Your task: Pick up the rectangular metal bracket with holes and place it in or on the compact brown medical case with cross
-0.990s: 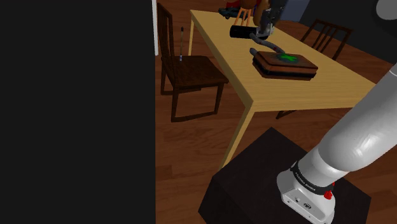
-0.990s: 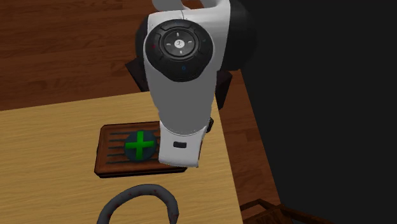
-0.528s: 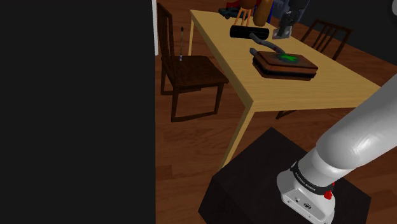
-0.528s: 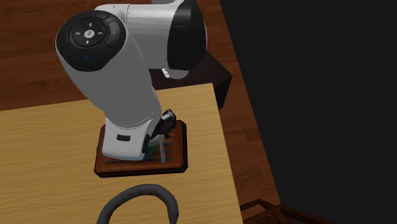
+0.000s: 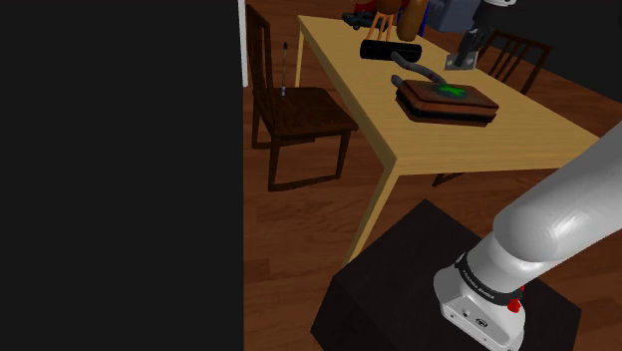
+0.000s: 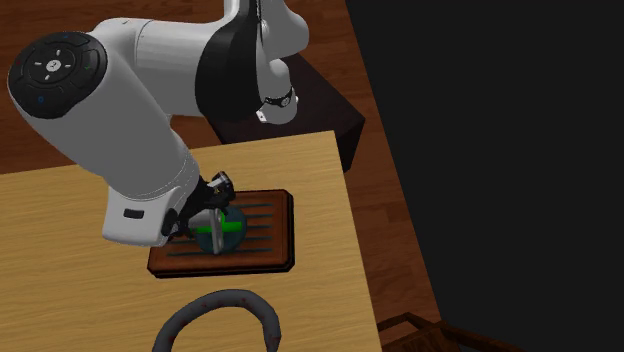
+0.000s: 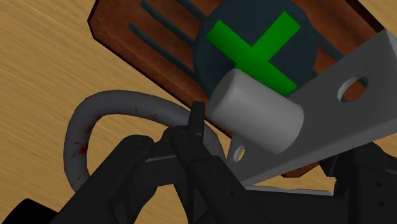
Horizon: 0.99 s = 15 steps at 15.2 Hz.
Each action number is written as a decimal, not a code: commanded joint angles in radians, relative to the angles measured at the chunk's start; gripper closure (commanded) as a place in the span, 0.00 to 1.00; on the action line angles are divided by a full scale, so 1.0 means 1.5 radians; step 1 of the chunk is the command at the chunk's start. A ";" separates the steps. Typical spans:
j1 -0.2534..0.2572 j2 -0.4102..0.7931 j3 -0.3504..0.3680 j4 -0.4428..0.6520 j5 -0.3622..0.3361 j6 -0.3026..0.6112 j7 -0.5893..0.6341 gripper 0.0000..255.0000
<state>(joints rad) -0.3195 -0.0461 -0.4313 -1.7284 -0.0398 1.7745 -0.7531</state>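
The brown case (image 5: 449,102) with a green cross (image 7: 254,46) lies flat on the wooden table (image 5: 478,150). My gripper (image 5: 466,48) hangs above the case and is shut on the grey metal bracket (image 5: 463,60). In the wrist view the bracket (image 7: 331,121) is a flat grey plate with round holes and a pale cylinder (image 7: 254,111) on it, held between my gripper (image 7: 277,146) fingers right over the cross. In the second exterior view the bracket (image 6: 215,234) hangs upright over the case (image 6: 262,240), under the gripper (image 6: 205,215).
A grey curved hose (image 5: 415,71) (image 6: 222,312) lies on the table beside the case. Behind it are a black cylinder (image 5: 389,50) and orange items. Wooden chairs (image 5: 297,115) stand along the table. The dark stand (image 5: 399,289) is near. A black area fills the shoulder view's left.
The gripper has carried the bracket toward the shoulder view's right, staying above the case. In the second exterior view the arm swung left, and the bracket now partly hides the cross.
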 commanded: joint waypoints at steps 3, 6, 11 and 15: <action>0.000 -0.005 0.000 -0.041 -0.002 0.036 0.002 1.00; 0.000 -0.005 0.000 -0.068 -0.003 0.063 0.003 1.00; 0.000 -0.005 0.000 -0.099 -0.003 0.095 0.003 1.00; 0.000 -0.005 0.000 -0.099 -0.003 0.095 0.003 1.00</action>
<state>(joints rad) -0.3202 -0.0529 -0.4318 -1.8765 -0.0443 1.9165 -0.7481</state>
